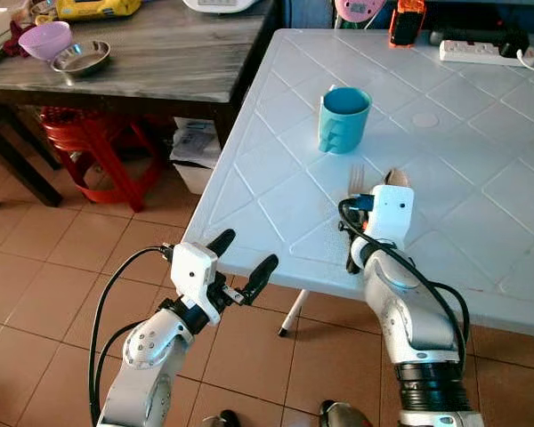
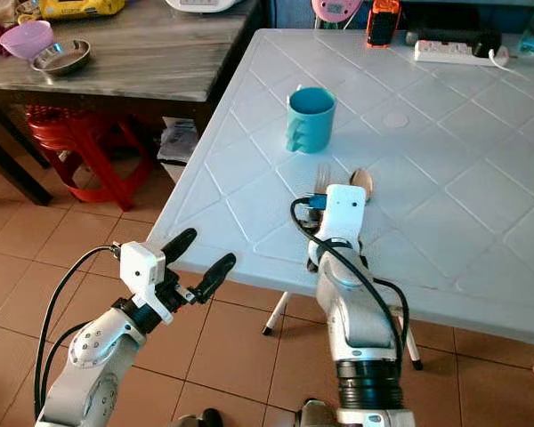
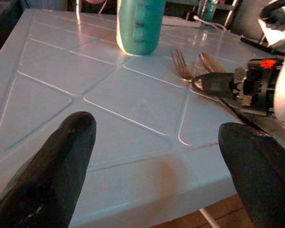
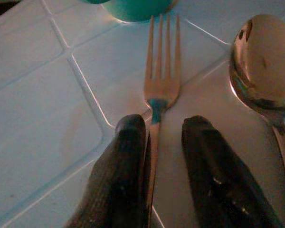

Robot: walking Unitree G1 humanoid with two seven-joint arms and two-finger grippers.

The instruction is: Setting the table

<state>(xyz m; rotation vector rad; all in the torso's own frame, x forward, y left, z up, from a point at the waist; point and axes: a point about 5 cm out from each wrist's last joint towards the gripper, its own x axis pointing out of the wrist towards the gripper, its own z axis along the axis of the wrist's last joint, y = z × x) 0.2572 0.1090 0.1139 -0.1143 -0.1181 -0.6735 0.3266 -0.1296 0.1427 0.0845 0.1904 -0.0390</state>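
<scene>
Steel glints on the white table (image 1: pixel 276 169) from the left eye: the fork (image 1: pixel 356 175) and spoon (image 1: pixel 397 177) lie side by side just this side of the teal cup (image 1: pixel 343 119), and the right hand (image 1: pixel 356 258) sits low over their handles near the table's front edge. Left hand (image 1: pixel 245 262) hovers off the edge, fingers spread wide, gripping nothing.

Over to the left wrist: cup standing upright, fork tines pointing toward it, spoon bowl just beside the fork.

Right wrist now, and here's the tight part! Right hand's two black fingers (image 4: pixel 126 175) straddle the fork handle, slightly parted, not clamped from what I can see. The left finger touches the handle; the other stands off it. Risk, in my judgement: a thin flat handle lying flush on the plastic could skid sideways as the fingers close, knock into the spoon beside it, or twist out of line. The fork itself looks clean, four tines, straight, bright metal.
</scene>
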